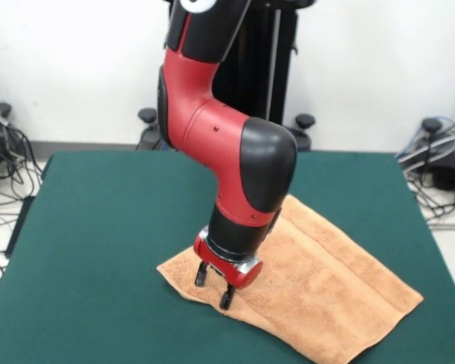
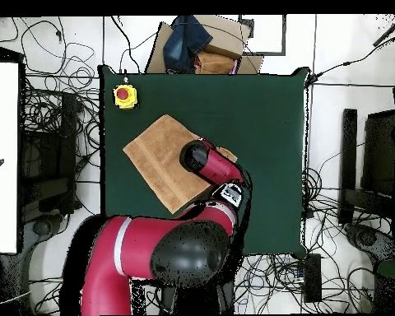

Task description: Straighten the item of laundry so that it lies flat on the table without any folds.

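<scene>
Near the table's (image 1: 98, 212) middle, the gripper (image 1: 214, 286) hovers parted and empty over the towel (image 1: 326, 296) (still doubled); a deep pinch could bunch both layers.

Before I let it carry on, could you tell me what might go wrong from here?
1. The open tool sits right at the towel edge, over a doubled layer; closing there may pinch both layers and drag the fold along rather than open it.
2. Its tips look very near the table; going lower could scrape the felt.
3. From overhead the arm hides that end of the towel, so progress is hard to check.
</scene>
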Available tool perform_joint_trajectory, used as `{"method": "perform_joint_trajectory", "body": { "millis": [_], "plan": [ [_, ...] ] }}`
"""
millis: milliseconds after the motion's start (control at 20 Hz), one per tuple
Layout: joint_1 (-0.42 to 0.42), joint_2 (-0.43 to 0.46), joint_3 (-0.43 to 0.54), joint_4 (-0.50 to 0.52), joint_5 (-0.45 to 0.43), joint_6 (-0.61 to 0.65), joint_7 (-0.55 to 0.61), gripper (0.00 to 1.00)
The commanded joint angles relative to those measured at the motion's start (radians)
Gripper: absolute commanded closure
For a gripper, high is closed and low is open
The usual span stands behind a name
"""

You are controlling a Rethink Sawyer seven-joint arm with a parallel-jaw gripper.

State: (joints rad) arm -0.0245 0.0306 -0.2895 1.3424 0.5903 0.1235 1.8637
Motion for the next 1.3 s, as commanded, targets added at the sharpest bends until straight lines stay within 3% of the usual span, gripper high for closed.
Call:
{"method": "perform_joint_trajectory", "body": {
  "millis": [50, 350, 550, 600, 1050, 1300],
  "plan": [
    [-0.109, 0.023, 0.180, 0.075, -0.091, -0.093, 0.139, 0.00],
    [-0.182, -0.083, 0.178, 0.187, -0.216, -0.068, 0.098, 0.00],
    [-0.183, -0.086, 0.167, 0.183, -0.249, -0.069, 0.124, 0.00],
    [-0.180, -0.084, 0.162, 0.177, -0.261, -0.072, 0.140, 1.00],
    [-0.148, -0.084, 0.139, 0.197, -0.255, -0.111, 0.181, 1.00],
    [-0.164, -0.078, 0.146, 0.170, -0.262, -0.094, 0.143, 1.00]
  ]
}}
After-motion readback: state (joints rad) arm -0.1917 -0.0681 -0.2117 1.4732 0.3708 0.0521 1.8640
